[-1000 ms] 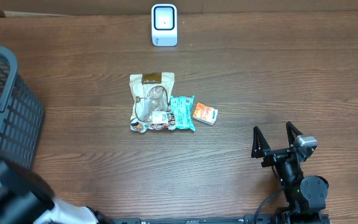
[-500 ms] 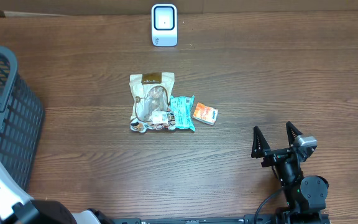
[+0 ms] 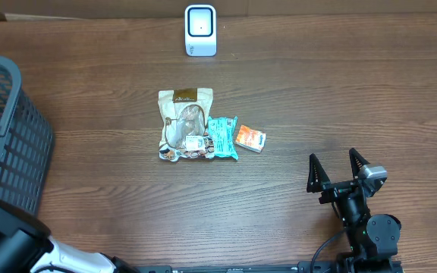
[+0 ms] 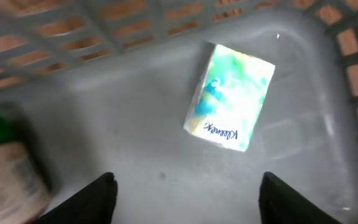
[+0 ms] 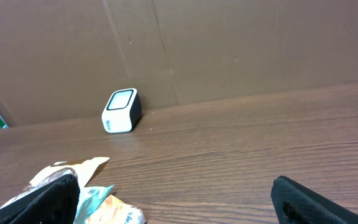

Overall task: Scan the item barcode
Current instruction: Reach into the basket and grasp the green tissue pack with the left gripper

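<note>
Left wrist view: the tissue pack (image 4: pixel 232 96) is being shown loose on the basket (image 4: pixel 92 130) floor, above the spread, empty left gripper (image 4: pixel 188 186), its long axis running toward the upper right. Overhead, the orange box (image 3: pixel 249 139) is being seen upper left of the open-jawed right gripper (image 3: pixel 332 155), probably the nearer one.

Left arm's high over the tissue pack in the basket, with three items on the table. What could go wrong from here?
1. The left jaws hang open high over the basket floor, above the Kleenex pack; going down at an angle might snag the mesh wall.
2. The pouch, teal packet and orange box lie bunched together; picking one may drag a neighbour.
</note>
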Robot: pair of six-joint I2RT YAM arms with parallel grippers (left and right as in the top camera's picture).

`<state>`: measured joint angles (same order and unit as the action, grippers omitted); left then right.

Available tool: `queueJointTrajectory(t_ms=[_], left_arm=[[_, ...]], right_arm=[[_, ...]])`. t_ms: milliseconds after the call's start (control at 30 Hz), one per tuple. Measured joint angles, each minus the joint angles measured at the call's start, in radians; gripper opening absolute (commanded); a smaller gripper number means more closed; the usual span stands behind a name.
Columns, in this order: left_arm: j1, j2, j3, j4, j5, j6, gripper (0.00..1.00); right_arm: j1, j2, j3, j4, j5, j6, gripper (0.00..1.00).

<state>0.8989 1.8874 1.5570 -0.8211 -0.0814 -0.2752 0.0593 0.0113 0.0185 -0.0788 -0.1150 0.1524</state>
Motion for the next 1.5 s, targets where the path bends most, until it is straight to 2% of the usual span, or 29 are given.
queueJointTrajectory(t_ms=[267,633,733,833,867,933,1500], left_arm=[[0.0,0.11,0.0,0.063,0.011,0.068,0.61],[0.0,0.19,0.0,0.119,0.02,0.074,0.6],[0.0,0.2,0.004,0.135,0.03,0.075,0.42],[-0.001,0.213,0.016,0.15,0.045,0.079,0.32],[-0.002,0.217,0.018,0.155,0.047,0.078,0.25],[-0.003,0.219,0.021,0.162,0.053,0.08,0.04],[-0.002,0.176,0.005,0.11,0.093,0.126,0.04]], right_arm=[[0.0,0.0,0.0,0.0,0.0,0.0,1.0],[0.0,0.0,0.0,0.0,0.0,0.001,1.0],[0.0,0.0,0.0,0.0,0.0,0.0,1.0],[0.0,0.0,0.0,0.0,0.0,0.0,1.0],[0.0,0.0,0.0,0.0,0.0,0.0,1.0],[0.0,0.0,0.0,0.0,0.0,0.001,1.0],[0.0,0.0,0.0,0.0,0.0,0.001,1.0]])
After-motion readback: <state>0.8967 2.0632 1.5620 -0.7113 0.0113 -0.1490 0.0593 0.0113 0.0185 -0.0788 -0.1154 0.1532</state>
